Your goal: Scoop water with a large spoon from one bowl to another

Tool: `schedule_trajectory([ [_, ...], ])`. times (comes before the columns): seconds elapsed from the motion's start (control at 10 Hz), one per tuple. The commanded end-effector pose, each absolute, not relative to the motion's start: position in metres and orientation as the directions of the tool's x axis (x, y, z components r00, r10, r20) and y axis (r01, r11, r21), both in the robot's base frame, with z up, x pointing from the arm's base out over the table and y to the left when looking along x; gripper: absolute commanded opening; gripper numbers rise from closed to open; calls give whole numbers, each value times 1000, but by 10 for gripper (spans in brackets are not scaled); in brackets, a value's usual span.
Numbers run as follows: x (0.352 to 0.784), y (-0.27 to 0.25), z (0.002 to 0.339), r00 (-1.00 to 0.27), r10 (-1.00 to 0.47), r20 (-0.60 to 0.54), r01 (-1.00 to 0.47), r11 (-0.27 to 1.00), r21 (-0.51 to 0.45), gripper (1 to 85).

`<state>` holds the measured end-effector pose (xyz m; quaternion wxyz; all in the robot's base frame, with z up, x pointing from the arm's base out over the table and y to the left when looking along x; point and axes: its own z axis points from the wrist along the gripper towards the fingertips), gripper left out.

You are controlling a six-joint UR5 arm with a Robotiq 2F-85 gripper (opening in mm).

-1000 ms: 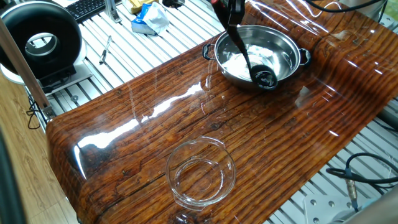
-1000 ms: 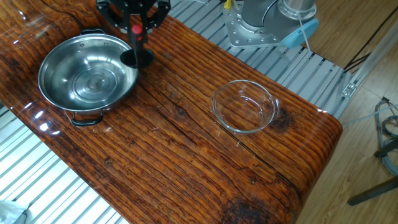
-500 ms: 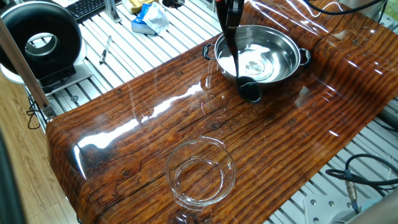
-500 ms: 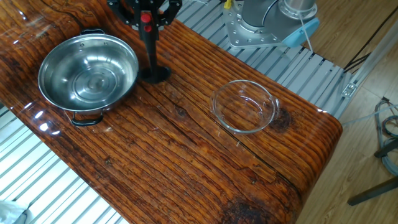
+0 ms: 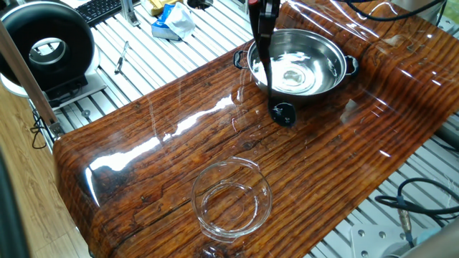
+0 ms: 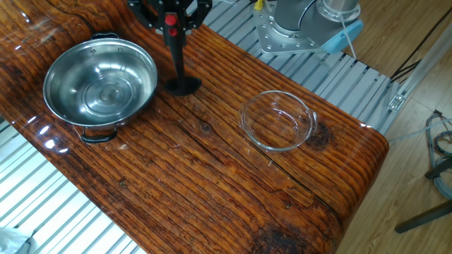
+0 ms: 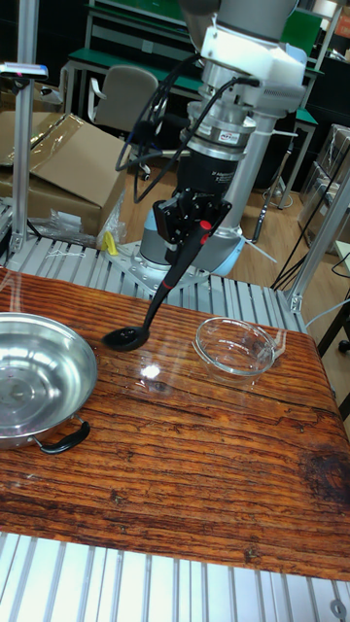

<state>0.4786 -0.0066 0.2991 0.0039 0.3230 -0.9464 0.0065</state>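
My gripper (image 5: 262, 8) (image 6: 169, 10) (image 7: 194, 224) is shut on the red-tipped end of the large spoon (image 5: 283, 113) (image 6: 183, 87) (image 7: 122, 337), a black ladle. Its cup hangs low over the wood, just outside the rim of the steel bowl (image 5: 326, 57) (image 6: 67, 77) (image 7: 58, 364), on the side facing the glass bowl. Water (image 5: 292, 75) shines at the steel bowl's bottom. I cannot tell whether the cup holds water. The clear glass bowl (image 5: 229, 162) (image 6: 311, 116) (image 7: 233, 321) stands apart on the same wooden board, with no water showing in it.
The robot base (image 6: 304, 25) stands behind the board. A black round device (image 5: 46, 46), a keyboard (image 5: 100, 7), a blue-white packet (image 5: 172, 21) and a pen (image 5: 122, 57) lie on the slatted table. Cables (image 5: 416, 201) trail at the front right.
The ladle's cup has come up out of the steel bowl, over its rim, and moved a short way toward the glass bowl. Both bowls stay put.
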Motion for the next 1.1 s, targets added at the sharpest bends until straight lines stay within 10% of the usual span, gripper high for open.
schedule_trajectory([
  [0.0,471,1,300,-818,-575,24,-575,818,7,10],
  [1.0,444,26,302,-894,-444,61,-445,895,-16,10],
])
